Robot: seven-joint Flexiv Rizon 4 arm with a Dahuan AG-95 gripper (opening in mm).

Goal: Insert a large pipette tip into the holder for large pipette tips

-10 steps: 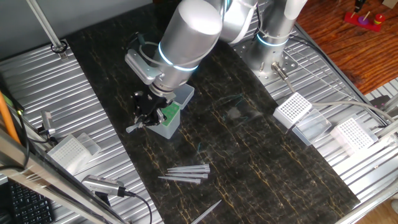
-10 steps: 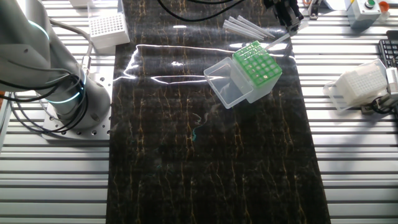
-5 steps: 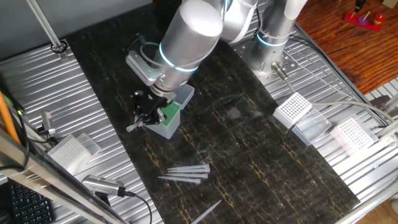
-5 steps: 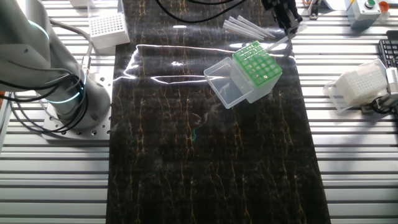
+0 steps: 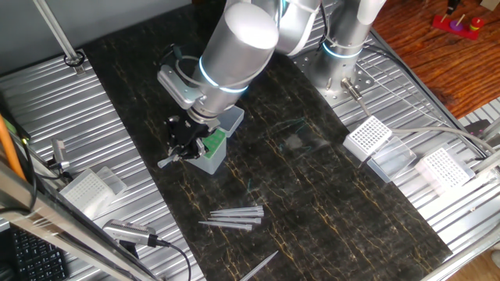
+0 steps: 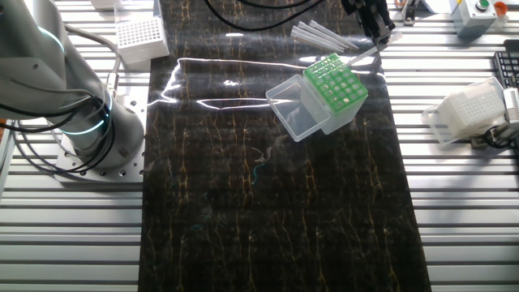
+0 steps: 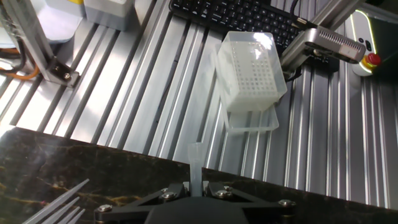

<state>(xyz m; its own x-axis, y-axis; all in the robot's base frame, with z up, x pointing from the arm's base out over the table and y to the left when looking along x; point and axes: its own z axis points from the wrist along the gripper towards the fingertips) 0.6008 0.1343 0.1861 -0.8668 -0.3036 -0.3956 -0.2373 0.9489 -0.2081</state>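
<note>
The holder for large pipette tips (image 5: 212, 147) is a pale translucent box with a green grid top (image 6: 336, 83) and its clear lid (image 6: 293, 113) hinged open. My gripper (image 5: 180, 151) hangs just beside the holder, shut on a large pipette tip (image 5: 166, 161). In the other fixed view the gripper (image 6: 376, 31) sits at the top edge, and the held tip (image 6: 365, 53) slants down toward the holder's far corner. The hand view shows the tip (image 7: 196, 163) standing up from between the closed jaws of the gripper (image 7: 196, 186).
Several loose tips (image 5: 234, 216) lie on the dark mat, also seen as a pile (image 6: 321, 34) behind the holder. White grid-topped racks (image 5: 368, 136) (image 5: 443, 168) (image 5: 84, 187) stand on the ribbed metal table. A keyboard (image 7: 249, 15) and a white rack (image 7: 251, 70) lie ahead of the hand.
Nothing: the gripper with the held tip has stayed in place beside the holder's corner. The holder and loose tips have not moved.
</note>
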